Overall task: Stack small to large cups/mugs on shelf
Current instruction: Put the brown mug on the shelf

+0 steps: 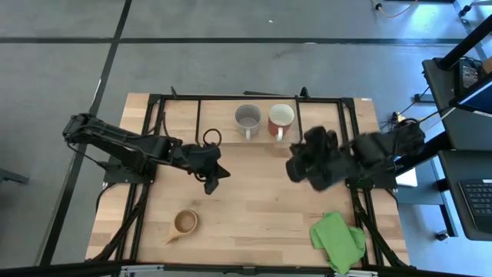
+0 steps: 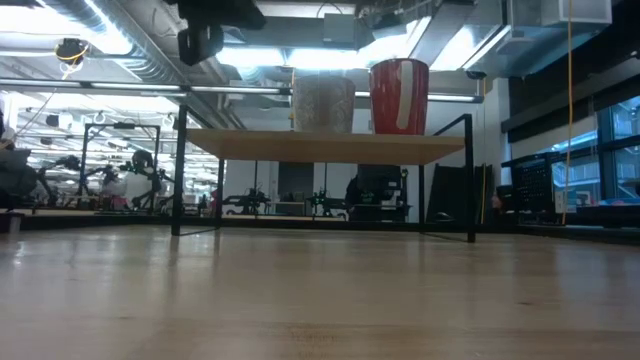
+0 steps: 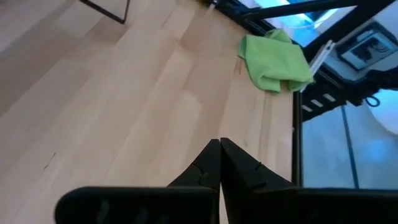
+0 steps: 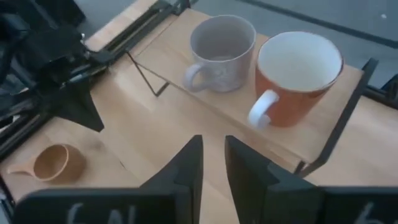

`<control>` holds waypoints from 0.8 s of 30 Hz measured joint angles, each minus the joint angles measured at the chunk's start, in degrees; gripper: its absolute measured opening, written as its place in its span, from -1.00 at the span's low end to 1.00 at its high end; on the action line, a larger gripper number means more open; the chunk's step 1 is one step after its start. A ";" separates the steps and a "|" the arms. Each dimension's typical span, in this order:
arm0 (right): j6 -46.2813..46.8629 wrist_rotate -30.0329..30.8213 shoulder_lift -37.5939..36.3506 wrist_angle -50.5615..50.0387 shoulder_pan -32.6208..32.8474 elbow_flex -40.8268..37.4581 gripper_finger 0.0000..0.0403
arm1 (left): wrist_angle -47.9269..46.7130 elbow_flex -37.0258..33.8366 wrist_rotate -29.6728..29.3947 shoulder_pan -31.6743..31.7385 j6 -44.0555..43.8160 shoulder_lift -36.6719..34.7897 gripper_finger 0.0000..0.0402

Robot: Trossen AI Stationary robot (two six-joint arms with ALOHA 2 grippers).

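Observation:
The shelf stands at the table's far side. On it a grey mug and a red mug with a cream inside stand upright on their bases, side by side, handles toward the near edge. The small tan wooden cup sits upright on the tabletop near the front left. My left gripper is shut and holds nothing, above the table's middle left. My right gripper hovers open with nothing between its fingers, just near-right of the red mug.
A green cloth lies crumpled at the table's near right corner. The shelf's thin black legs stand on the tabletop. Bare wood lies between the shelf and the near edge, and on the shelf left of the grey mug.

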 joint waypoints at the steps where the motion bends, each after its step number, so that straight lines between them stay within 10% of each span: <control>1: 1.77 1.65 0.05 0.34 1.40 -1.22 -0.66 | -0.02 -0.26 0.02 -0.02 0.19 -0.27 -1.00; 9: 18.39 7.25 0.04 11.08 8.53 -16.90 -0.66 | 5.34 -5.19 4.06 -0.97 -1.64 -1.09 -1.00; 24: 18.14 7.49 0.00 25.41 9.52 -24.55 -0.66 | 2.72 -6.76 3.16 -3.64 -10.57 -1.07 -1.00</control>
